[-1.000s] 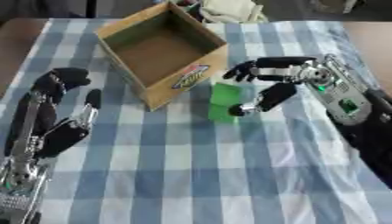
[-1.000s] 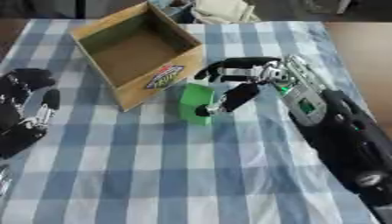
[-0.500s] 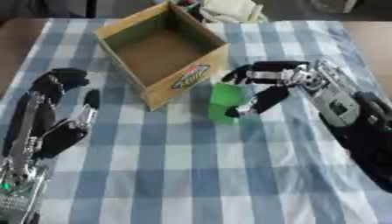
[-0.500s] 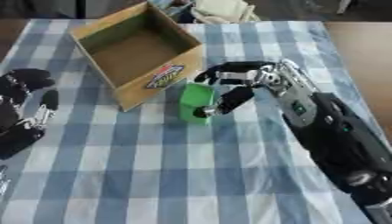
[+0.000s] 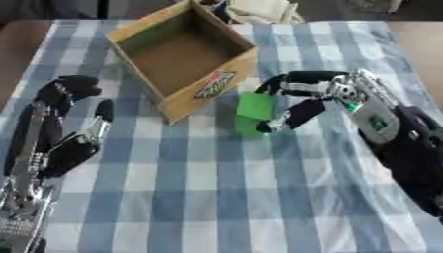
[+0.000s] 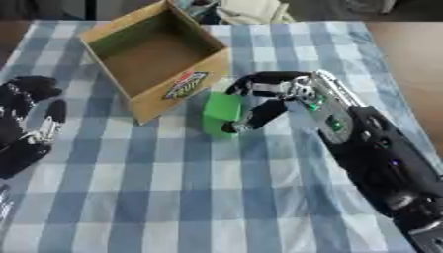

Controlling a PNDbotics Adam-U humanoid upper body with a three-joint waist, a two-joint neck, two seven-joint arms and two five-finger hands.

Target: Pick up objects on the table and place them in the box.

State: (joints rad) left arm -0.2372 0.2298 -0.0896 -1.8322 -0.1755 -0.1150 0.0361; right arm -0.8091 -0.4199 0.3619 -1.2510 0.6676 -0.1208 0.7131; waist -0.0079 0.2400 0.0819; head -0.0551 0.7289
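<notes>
Both head eyes look steeply down, close, sharing the checked table (image 5: 216, 197) and box (image 5: 182, 54)

The open brown cardboard box (image 5: 183, 59) carries a slanted printed logo in red, green and white on its near side wall; its lettering is too blurred to read.

green block (image 5: 254, 113) | upright, just beside box | open cardboard box (image 5: 183, 55) | empty, on checked cloth
</notes>
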